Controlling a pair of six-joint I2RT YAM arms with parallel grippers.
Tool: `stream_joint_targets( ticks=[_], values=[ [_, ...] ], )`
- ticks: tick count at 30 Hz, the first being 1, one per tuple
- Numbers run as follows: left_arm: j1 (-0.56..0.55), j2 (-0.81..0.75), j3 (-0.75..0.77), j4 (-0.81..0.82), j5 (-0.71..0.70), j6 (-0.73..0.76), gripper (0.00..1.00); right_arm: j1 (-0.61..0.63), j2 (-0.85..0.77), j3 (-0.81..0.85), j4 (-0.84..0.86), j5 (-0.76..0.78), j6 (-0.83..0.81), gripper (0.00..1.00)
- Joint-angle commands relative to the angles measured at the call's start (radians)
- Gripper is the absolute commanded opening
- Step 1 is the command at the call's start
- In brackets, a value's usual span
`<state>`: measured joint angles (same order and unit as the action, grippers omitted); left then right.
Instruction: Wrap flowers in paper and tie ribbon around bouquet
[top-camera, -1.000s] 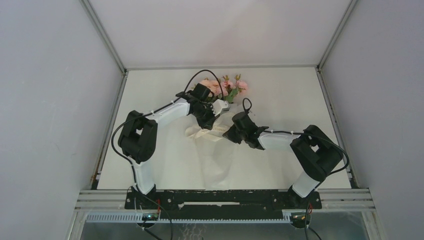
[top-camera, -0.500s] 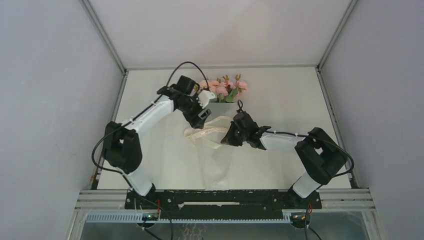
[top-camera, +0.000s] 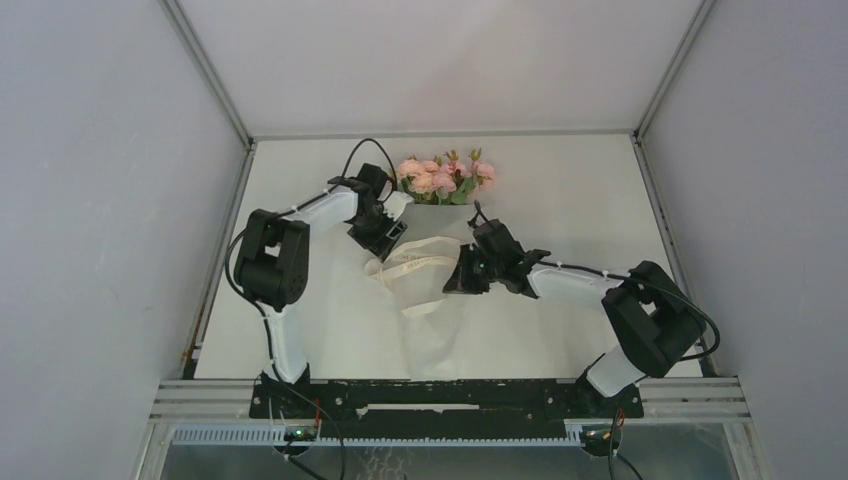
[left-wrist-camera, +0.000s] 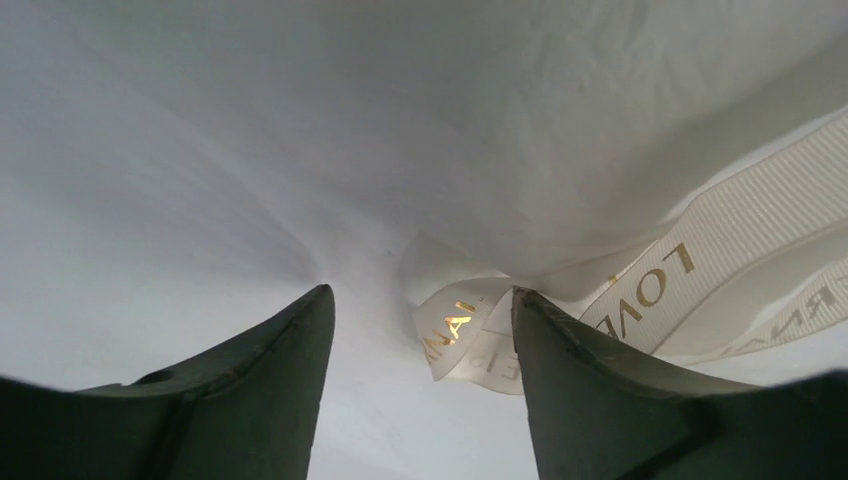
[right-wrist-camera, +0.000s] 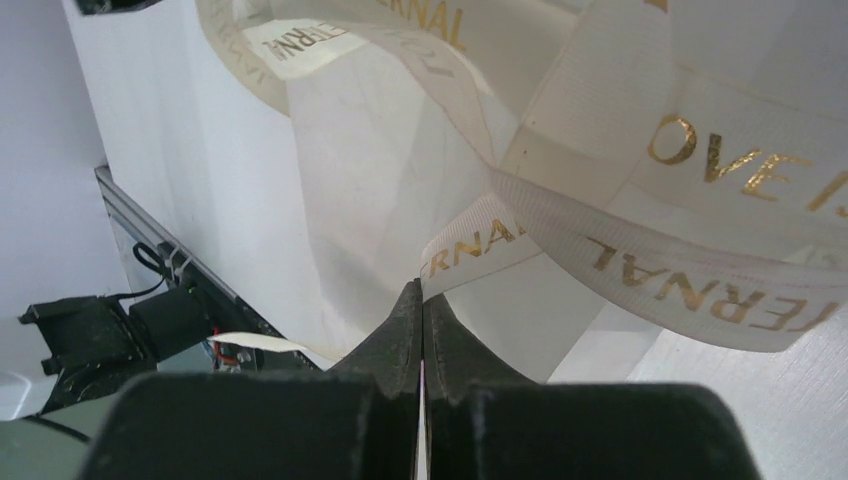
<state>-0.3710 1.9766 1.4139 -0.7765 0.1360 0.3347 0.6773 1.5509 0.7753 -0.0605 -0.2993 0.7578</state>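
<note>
Several loose loops of ribbed, gold-lettered cream ribbon (top-camera: 415, 265) lie on creased translucent paper (top-camera: 440, 335). The left tool (left-wrist-camera: 420, 295), at ten o'clock, gapes empty. The right tool (right-wrist-camera: 421, 285), at three, is pressed shut at a ribbon end. Pink flowers (top-camera: 440, 178) sit at twelve.

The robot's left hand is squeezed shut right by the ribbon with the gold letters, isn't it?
Not quite. The left hand is open, not squeezed shut: the left wrist view shows its two fingers standing apart. The rest is right. It is right by the ribbon with the gold letters, and a curl of that ribbon shows between the fingers.
</note>
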Motion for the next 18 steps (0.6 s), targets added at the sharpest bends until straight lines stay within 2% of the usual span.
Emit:
stream_joint_targets(
  ticks=[1,6,13,18],
  values=[
    [-0.006,0.004,0.017,0.025,-0.031,-0.023,0.67,-0.010,-0.069,0.031,0.017,-0.045,-0.049,0.00],
    [-0.005,-0.002,-0.004,-0.028,0.033,0.007,0.65,-0.025,-0.087,0.052,-0.028,-0.064,-0.088,0.00],
    [0.054,-0.144,0.021,-0.044,0.156,0.049,0.68,-0.033,-0.084,0.052,-0.041,-0.080,-0.107,0.00],
    [0.065,-0.162,0.016,-0.090,0.133,0.169,0.68,-0.036,-0.092,0.053,-0.048,-0.075,-0.116,0.00]
  ],
)
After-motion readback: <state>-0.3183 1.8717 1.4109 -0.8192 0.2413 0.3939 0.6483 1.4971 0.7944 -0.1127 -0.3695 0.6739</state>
